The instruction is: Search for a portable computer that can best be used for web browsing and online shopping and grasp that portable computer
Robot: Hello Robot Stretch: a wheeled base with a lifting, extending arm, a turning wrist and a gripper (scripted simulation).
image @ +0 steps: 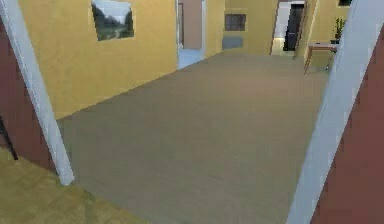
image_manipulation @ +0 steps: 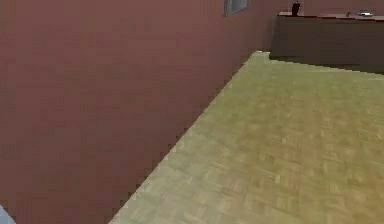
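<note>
A white-framed doorway (image: pixel 45 120) opens onto a wide room with grey-brown carpet (image: pixel 200 120) in the forward view. At the far right of that room stands a small reddish table (image: pixel 320 50), with a dark potted plant (image: pixel 339 28) behind it. No portable computer can be made out on it.
A yellow wall (image: pixel 70 50) with a landscape picture (image: pixel 112 18) runs along the forward view's left, with openings at the back (image: pixel 190 30). In the arm side view a red-brown wall (image_manipulation: pixel 100 90) stands close beside yellow wood floor (image_manipulation: pixel 290 150), and a dark counter (image_manipulation: pixel 330 40) lies far off.
</note>
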